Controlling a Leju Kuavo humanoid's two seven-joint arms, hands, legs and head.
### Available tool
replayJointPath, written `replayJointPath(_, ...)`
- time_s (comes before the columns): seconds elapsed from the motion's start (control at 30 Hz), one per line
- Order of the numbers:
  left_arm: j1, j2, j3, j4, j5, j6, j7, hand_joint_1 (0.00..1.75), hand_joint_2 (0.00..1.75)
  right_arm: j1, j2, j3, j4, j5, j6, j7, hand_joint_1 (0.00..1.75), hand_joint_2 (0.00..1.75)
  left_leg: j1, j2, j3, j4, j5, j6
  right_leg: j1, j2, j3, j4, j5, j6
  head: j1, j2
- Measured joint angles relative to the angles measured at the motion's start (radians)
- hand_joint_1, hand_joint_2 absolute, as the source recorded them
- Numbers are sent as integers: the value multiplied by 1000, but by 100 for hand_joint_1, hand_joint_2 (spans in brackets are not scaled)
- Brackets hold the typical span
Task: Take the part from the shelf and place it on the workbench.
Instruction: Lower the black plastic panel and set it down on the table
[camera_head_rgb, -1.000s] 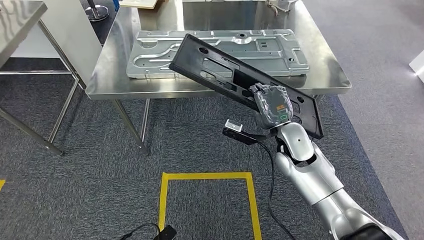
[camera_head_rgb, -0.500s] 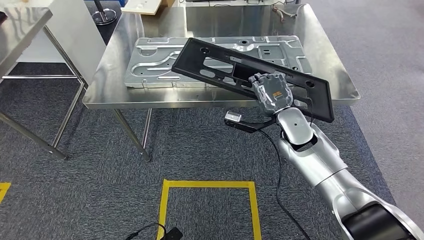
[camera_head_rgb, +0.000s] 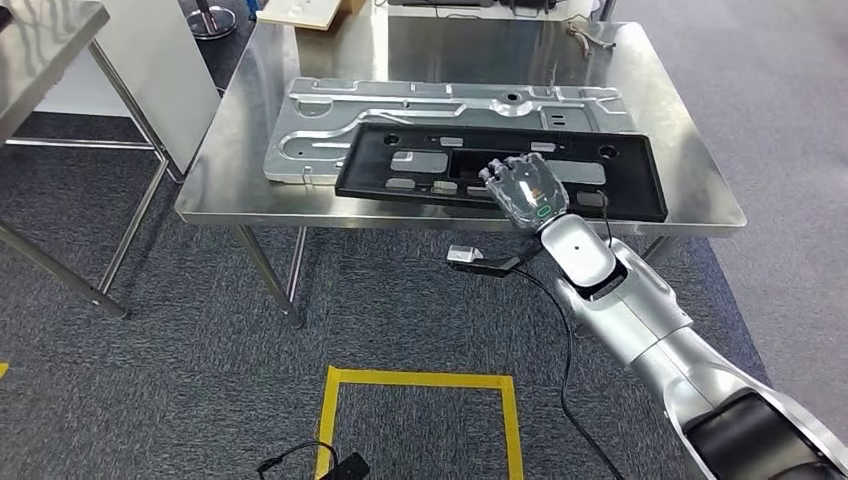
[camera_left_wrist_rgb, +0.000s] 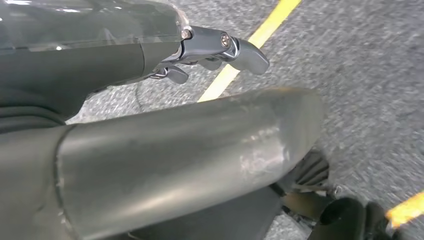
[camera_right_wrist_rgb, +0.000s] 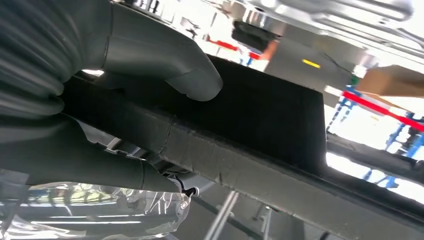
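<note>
The right hand (camera_head_rgb: 524, 190) grasps the near long edge of the black plastic panel (camera_head_rgb: 420, 178), fingers over the top face and, in the right wrist view, the thick grey thumb (camera_right_wrist_rgb: 192, 80) pressed against the panel's (camera_right_wrist_rgb: 270, 115) underside. The silver right arm (camera_head_rgb: 640, 320) reaches up to it from the lower right, with a black cable (camera_head_rgb: 560, 340) hanging from the wrist down toward the floor.

The panel lies nearly level over the front part of the steel table (camera_head_rgb: 230, 160), its long side parallel to the table's near edge. Its far edge overlaps the stamped metal sheet (camera_head_rgb: 330, 125) that lies flat on the table behind it; whether the panel's near side touches the tabletop cannot be told.

The left hand (camera_left_wrist_rgb: 215, 47) hangs above grey carpet (camera_left_wrist_rgb: 360, 65) crossed by yellow floor tape (camera_left_wrist_rgb: 250, 45), its dark fingers curled in with nothing between them.

On the carpet in front of the table a yellow taped rectangle (camera_head_rgb: 420, 380) is marked. A second steel table (camera_head_rgb: 40, 30) stands off to the left.
</note>
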Motion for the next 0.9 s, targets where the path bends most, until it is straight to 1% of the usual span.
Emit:
replayJointPath(0.03, -1, 0, -5, 0, -2, -3, 0, 0, 0, 0, 6, 4, 7, 3, 0, -6, 175, 175, -1, 0, 5, 0, -5, 3, 0, 4, -42, 66, -15, 1, 0, 0)
replayJointPath(0.07, -1, 0, -9, 0, -3, -5, 0, 0, 0, 1, 10, 8, 14, 7, 0, -12, 175, 175, -1, -2, 12, 0, -10, 4, -1, 6, -75, 109, -14, 1, 0, 0)
replayJointPath(0.1, -1, 0, -12, 0, -4, -7, 0, 0, 0, 3, 13, 13, 20, 10, 0, -16, 175, 175, -1, -5, 20, 0, -17, 4, -1, 6, -91, 114, 7, 0, 0, 0)
replayJointPath(0.13, -1, 0, -13, 0, -4, -7, 0, 0, 0, 4, 14, 17, 24, 11, 0, -18, 175, 175, -2, -8, 30, 0, -24, 4, -1, 6, -89, 82, 46, -2, 0, 0)
replayJointPath(0.17, 0, 0, -15, 0, -4, -8, 0, 0, 0, 4, 15, 20, 28, 12, 0, -20, 175, 175, -3, -11, 42, 1, -32, 2, -1, 4, -71, 19, 99, -7, 0, 0)
replayJointPath(0.2, 0, -1, -16, 0, -4, -8, 0, 0, 0, 2, 17, 23, 30, 12, -1, -21, 175, 175, -4, -12, 50, 1, -39, -1, 2, -1, -47, -46, 139, -13, 0, 0)
replayJointPath(0.23, 1, -2, -18, 0, -4, -8, 0, 0, 0, 0, 18, 24, 32, 12, -1, -21, 175, 175, -6, -12, 55, 2, -46, -4, 6, -5, -24, -104, 165, -19, 0, 0)
replayJointPath(0.27, 1, -2, -19, 1, -4, -8, 0, 0, 0, -3, 19, 25, 34, 13, -1, -21, 175, 175, -7, -12, 57, 1, -50, -9, 9, -9, -8, -141, 173, -24, 0, 0)
replayJointPath(0.3, 1, -3, -21, 1, -4, -8, 0, 0, 0, -5, 20, 26, 35, 13, -2, -21, 175, 175, -8, -11, 57, 0, -53, -14, 13, -11, -1, -156, 166, -28, 0, 0)
replayJointPath(0.37, -1, -3, -23, 1, -4, -8, 0, 0, 0, -7, 21, 28, 37, 13, -2, -22, 175, 175, -8, -9, 60, -2, -60, -24, 10, -8, 9, -171, 156, -34, 0, 0)
replayJointPath(0.4, -2, -3, -25, 1, -4, -8, 0, 0, 0, -8, 19, 28, 38, 14, -3, -23, 175, 175, -9, -6, 60, 7, -67, -31, 7, -9, 16, -177, 153, -37, 0, 0)
replayJointPath(0.43, -3, -2, -28, 1, -5, -9, 0, 0, 0, -9, 15, 29, 39, 15, -4, -24, 175, 175, -9, -2, 51, 33, -81, -38, 4, -11, 24, -182, 151, -42, 0, 0)
replayJointPath(0.47, -4, -2, -32, 1, -6, -10, 0, 0, 0, -10, 9, 31, 40, 16, -6, -25, 175, 175, -8, 3, 29, 77, -101, -44, 3, -14, 32, -186, 147, -46, 0, 0)
replayJointPath(0.53, -5, -2, -37, 1, -10, -13, 0, 0, 0, -10, -7, 39, 43, 19, -10, -28, 175, 175, -4, 10, -46, 207, -150, -53, 3, -19, 44, -187, 137, -52, 0, 0)
replayJointPath(0.57, -4, -2, -39, 1, -12, -15, 0, 0, 0, -7, -14, 44, 45, 20, -13, -28, 175, 175, -2, 12, -82, 258, -160, -56, 3, -21, 50, -187, 131, -51, 0, 0)
replayJointPath(0.6, -3, -2, -40, 1, -13, -17, 0, 0, 0, -4, -20, 49, 47, 22, -16, -29, 175, 175, -1, 13, -104, 279, -151, -58, 3, -22, 58, -187, 124, -50, 0, 0)
replayJointPath(0.63, -3, -2, -42, 1, -14, -19, 0, 0, 0, -1, -24, 53, 50, 23, -20, -30, 175, 175, 1, 13, -106, 258, -118, -60, 2, -23, 68, -186, 117, -47, 0, 0)
replayJointPath(0.67, -2, -2, -45, 1, -14, -21, 0, 0, 0, 1, -26, 56, 52, 23, -24, -29, 175, 175, 2, 14, -88, 200, -70, -60, 1, -23, 79, -185, 108, -43, 0, 0)
replayJointPath(0.7, -2, -2, -48, 1, -13, -22, -1, 0, 0, 2, -28, 59, 53, 23, -28, -29, 175, 175, 3, 12, -63, 128, -25, -58, 0, -23, 89, -185, 100, -39, 0, 0)
replayJointPath(0.73, -3, -2, -51, 1, -13, -23, -1, 0, 0, 0, -28, 61, 54, 23, -31, -28, 175, 175, 2, 9, -37, 64, 3, -54, 1, -22, 97, -183, 92, -33, 0, 0)
replayJointPath(0.77, -4, -2, -55, 1, -11, -23, -1, 0, 0, -1, -28, 61, 54, 23, -33, -27, 175, 175, 0, 6, -19, 22, 15, -48, 2, -20, 101, -183, 86, -27, 0, 0)
replayJointPath(0.8, -4, -3, -58, 1, -8, -23, 0, 0, 0, -3, -28, 61, 54, 22, -35, -26, 175, 175, -2, 4, -13, 4, 13, -41, 3, -19, 104, -182, 84, -20, 0, 0)
replayJointPath(0.83, -4, -3, -61, 1, -6, -23, 0, 0, 0, -5, -28, 61, 54, 21, -35, -26, 175, 175, -4, 4, -9, -1, 7, -32, 3, -16, 106, -180, 84, -13, 0, 0)
replayJointPath(0.9, -3, -3, -63, 1, -3, -22, 1, 0, 0, -5, -28, 61, 54, 17, -35, -26, 175, 175, -2, 2, 4, -8, 4, -15, -3, -10, 106, -165, 82, -5, 0, 0)
